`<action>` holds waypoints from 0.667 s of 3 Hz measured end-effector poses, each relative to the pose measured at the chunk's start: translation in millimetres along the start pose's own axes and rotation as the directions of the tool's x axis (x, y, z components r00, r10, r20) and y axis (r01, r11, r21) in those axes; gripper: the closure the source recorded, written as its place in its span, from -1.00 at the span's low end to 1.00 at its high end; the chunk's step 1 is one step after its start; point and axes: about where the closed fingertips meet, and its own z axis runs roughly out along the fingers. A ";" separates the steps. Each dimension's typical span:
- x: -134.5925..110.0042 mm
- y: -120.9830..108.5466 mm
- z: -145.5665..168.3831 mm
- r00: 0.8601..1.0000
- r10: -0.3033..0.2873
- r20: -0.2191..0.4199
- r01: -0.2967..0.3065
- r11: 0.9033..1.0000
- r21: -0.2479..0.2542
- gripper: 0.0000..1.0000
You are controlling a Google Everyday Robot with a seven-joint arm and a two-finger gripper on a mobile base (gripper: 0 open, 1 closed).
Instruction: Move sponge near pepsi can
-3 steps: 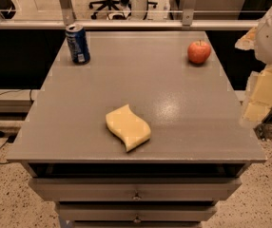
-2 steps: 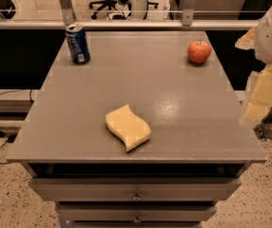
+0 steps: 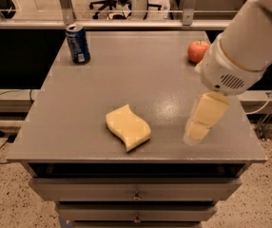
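The sponge, a pale yellow flat slab with wavy edges, lies on the grey table near its front edge. The pepsi can, dark blue with a silver top, stands upright at the table's back left corner. My gripper hangs on the white arm over the front right part of the table, to the right of the sponge and apart from it. It holds nothing that I can see.
A red apple sits at the table's back right, just behind my arm. The table has drawers in its front. A railing and office chairs stand behind the table. Cables lie on the floor at the left.
My arm and gripper have moved left, from beyond the table's right edge to above its front right part. The sponge, can and apple have not moved on the table.
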 end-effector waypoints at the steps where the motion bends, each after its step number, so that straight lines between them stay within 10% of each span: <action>1: -41.1 22.1 32.6 0.996 0.047 0.071 -0.043 0.997 -0.067 -1.00; 2: -70.1 33.1 59.0 0.986 0.103 0.131 -0.086 0.988 -0.126 -1.00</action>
